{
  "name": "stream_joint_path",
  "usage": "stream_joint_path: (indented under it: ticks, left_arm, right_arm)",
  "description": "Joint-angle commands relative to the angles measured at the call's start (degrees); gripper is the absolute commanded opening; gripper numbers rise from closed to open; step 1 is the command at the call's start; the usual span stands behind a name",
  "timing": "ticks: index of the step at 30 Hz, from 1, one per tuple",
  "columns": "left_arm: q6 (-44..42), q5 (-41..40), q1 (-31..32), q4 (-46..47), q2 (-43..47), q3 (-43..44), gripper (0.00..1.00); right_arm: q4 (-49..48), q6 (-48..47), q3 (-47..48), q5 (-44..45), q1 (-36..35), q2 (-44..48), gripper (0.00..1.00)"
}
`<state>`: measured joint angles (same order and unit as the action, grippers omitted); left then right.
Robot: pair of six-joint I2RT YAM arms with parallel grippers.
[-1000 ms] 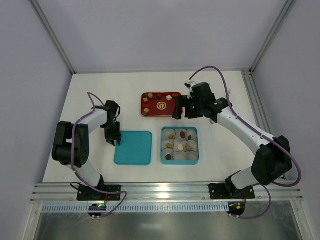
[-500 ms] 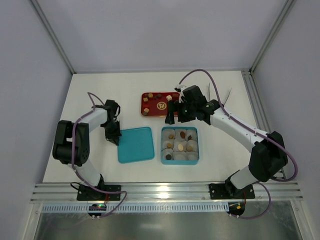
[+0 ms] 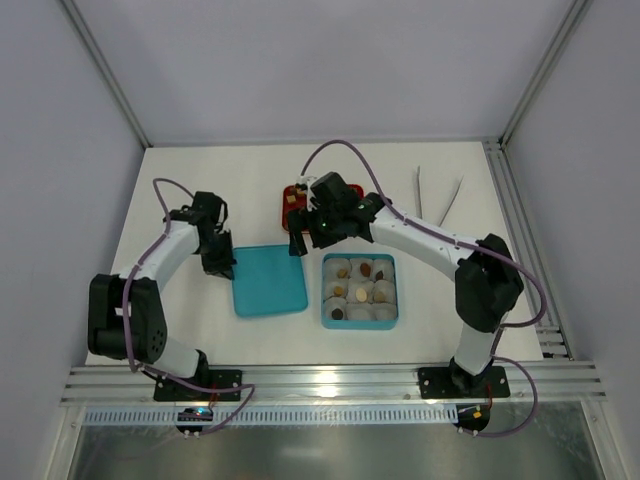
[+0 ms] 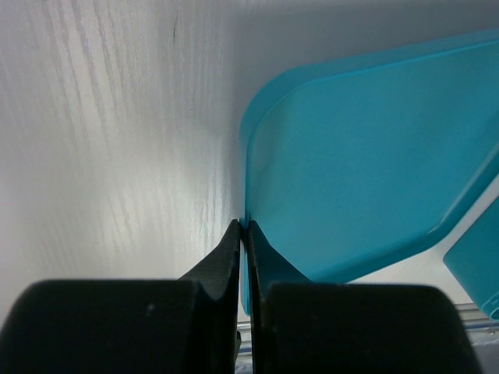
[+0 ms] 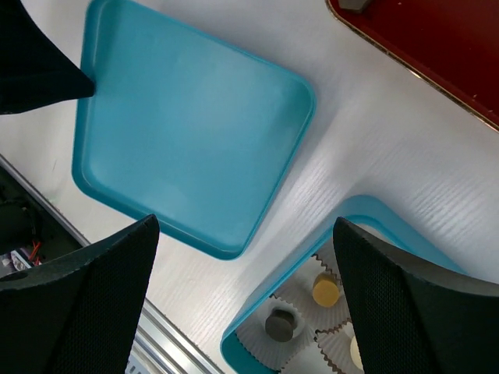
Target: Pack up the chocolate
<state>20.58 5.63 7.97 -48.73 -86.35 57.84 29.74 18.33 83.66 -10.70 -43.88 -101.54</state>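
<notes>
Left gripper (image 4: 243, 227): clamped tight on the left rim of teal lid (image 3: 270, 282), both fingers pinching the thin edge.
Teal lid: held up off table (image 3: 180, 180) just left of teal box (image 3: 326, 292), skewed against it, right edge close to the box.
Right gripper (image 5: 243, 226): jaws wide, nothing held; hangs over the lid's right edge and the gap to the box, arm reaching across red tray (image 3: 288, 211).
Chocolate (image 3: 343, 270): several tan and dark pieces sit in white paper cups (image 3: 383, 312) inside the box. A few more lie on the visible left end of the red tray, just beyond the lid.
Tweezers (image 3: 419, 190): two pairs, far right of the table, well apart from the rest.
</notes>
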Motion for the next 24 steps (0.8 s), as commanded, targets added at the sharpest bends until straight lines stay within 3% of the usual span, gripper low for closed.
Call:
stream_joint_path:
  ticks: [1, 12, 24]
  left_arm:
    - [-0.2, 2.2, -1.4, -1.5, 3.5, 1.7, 0.0]
    - [0.6, 6.8, -5.1, 0.3, 6.0, -0.4, 0.0]
    - [0.8, 9.5, -6.6, 1.4, 6.5, -1.2, 0.0]
  right_arm:
    - [1.3, -0.2, 4.1, 1.2, -1.2, -2.3, 0.92]
    - [0.6, 0.5, 7.5, 1.2, -2.1, -11.0, 0.88]
    - [-8.3, 3.0, 6.9, -13.0, 1.6, -16.9, 0.82]
